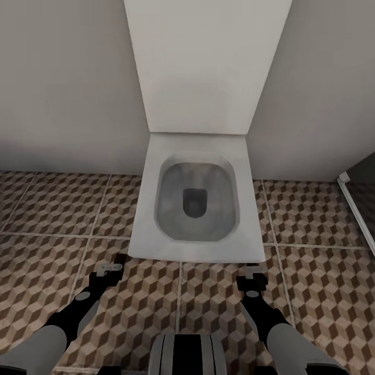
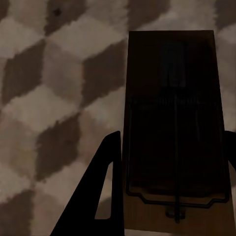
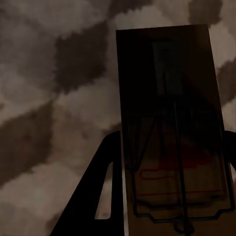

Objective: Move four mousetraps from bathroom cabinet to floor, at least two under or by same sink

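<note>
Grippers left (image 1: 110,267) and right (image 1: 253,271) each clamp mousetraps (one apiece) (image 2: 174,132).

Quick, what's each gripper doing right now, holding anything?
Left gripper: shut on a mousetrap, held above the bathroom floor.
Right gripper: shut on another mousetrap, also above the tiles.

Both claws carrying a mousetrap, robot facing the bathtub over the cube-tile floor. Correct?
Not quite: it faces a white toilet, not a bathtub, as the head view shows. The rest holds: the left wrist view shows a mousetrap in the left claw, the right wrist view shows another mousetrap in the right claw, over the cube-tile floor.
</note>
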Controlling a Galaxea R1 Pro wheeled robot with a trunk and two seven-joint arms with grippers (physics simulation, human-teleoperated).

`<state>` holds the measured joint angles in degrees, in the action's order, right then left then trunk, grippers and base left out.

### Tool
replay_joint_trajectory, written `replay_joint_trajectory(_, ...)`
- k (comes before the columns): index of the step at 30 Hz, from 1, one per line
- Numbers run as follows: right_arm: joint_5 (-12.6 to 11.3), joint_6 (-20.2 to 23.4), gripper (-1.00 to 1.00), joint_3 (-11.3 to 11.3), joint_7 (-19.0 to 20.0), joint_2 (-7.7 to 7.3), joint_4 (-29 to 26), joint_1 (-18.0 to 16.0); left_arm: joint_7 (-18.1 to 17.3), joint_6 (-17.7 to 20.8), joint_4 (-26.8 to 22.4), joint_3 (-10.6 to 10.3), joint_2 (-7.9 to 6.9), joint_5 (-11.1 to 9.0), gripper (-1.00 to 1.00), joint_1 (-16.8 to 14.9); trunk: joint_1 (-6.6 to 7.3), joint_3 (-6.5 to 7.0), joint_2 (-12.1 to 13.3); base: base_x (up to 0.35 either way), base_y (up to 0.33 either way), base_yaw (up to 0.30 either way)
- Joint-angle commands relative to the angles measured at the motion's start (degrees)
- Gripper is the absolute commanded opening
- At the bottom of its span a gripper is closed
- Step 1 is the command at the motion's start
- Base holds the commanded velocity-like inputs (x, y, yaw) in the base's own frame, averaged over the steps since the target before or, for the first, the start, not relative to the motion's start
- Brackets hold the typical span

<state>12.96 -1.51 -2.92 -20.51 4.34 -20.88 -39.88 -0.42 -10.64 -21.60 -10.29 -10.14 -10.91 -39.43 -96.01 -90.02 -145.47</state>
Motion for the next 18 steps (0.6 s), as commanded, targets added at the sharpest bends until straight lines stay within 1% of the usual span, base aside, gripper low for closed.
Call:
replay_joint_trajectory(1, 0.31, -0.2, -1.0, -0.33, 0.05, 0.05, 0.07, -0.03, 0.15, -0.19, 0.06, -0.42, -0.06, -0.51, -1.0, -0.03, 0.01, -0.03, -0.01, 0.0, 0.0, 0.0)
replay_joint_trajectory(11, 0.37, -0.23, -1.0, -0.33, 0.01, 0.05, 0.05, -0.03, 0.16, -0.11, 0.15, -0.33, -0.06, -0.56, -1.0, -0.03, 0.01, -0.03, -0.01, 0.007, 0.0, 0.0)
replay_joint_trajectory(14, 0.39, -0.24, -1.0, -0.33, -0.03, 0.05, 0.05, -0.03, 0.16, -0.09, 0.15, -0.34, -0.06, -0.57, -1.0, -0.03, 0.01, -0.03, -0.01, 0.15, 0.0, 0.0)
replay_joint_trajectory(18, 0.4, -0.25, -1.0, -0.33, 0.01, 0.0, 0.05, -0.03, 0.16, -0.15, 0.16, -0.32, -0.06, -0.59, -1.0, -0.03, 0.01, -0.03, -0.01, 0.265, 0.0, 0.0)
